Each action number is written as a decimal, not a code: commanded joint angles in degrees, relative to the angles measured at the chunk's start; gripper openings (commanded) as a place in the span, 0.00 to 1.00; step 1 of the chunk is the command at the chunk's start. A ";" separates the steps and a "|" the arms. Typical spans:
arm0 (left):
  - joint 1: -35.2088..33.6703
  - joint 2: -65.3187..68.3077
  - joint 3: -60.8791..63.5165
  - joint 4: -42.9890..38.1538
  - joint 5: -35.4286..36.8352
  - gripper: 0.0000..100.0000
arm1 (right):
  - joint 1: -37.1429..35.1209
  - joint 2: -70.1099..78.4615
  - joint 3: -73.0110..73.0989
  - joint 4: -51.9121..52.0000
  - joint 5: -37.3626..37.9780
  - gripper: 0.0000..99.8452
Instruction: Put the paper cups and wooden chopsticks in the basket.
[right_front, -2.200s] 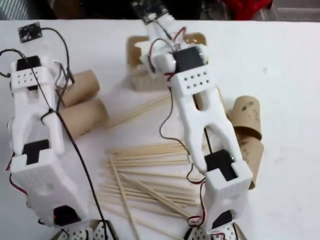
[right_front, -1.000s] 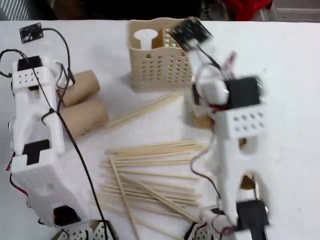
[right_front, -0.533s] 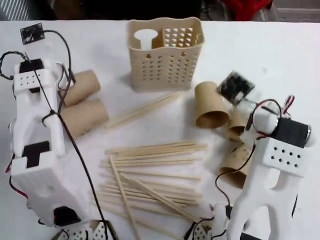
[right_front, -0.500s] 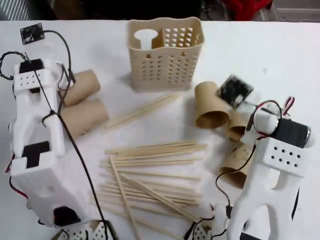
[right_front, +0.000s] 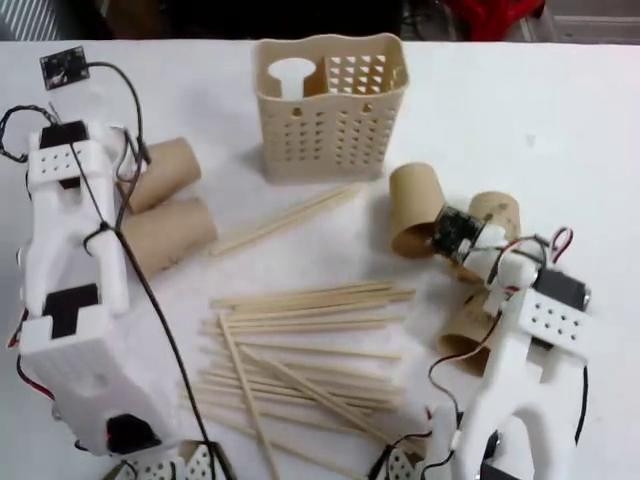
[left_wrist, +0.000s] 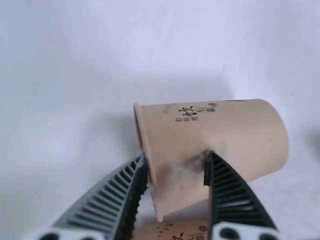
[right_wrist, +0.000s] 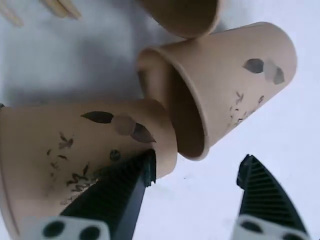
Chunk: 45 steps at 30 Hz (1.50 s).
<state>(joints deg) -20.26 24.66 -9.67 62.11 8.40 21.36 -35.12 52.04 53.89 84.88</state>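
Right gripper (right_wrist: 198, 167) is hanging with jaws wide apart, one tip touching a leaf-printed cup (right_wrist: 75, 145) lying just beside a second cup (right_wrist: 235, 80). Chopsticks (right_front: 300, 340) are lying scattered on the table (right_front: 560, 120) beside them. I am reading the left gripper (left_wrist: 175, 162) as parted, tips at a paper cup (left_wrist: 215, 130) on its side; its small dark print is illegible to me. The basket (right_front: 330, 120) is standing upright farthest back.
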 joint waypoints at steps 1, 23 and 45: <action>1.54 0.31 1.58 -0.44 -0.79 0.19 | -0.04 -1.80 3.16 -9.54 -3.96 0.28; 1.63 0.40 1.67 -0.44 -0.79 0.19 | 2.33 -2.42 15.47 -36.70 -17.58 0.03; 1.63 0.40 1.76 -0.44 -0.79 0.19 | -0.22 -1.80 -22.42 -12.44 -61.10 0.02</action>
<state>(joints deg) -20.26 24.66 -9.67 62.11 8.40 25.05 -36.18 39.82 34.81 27.47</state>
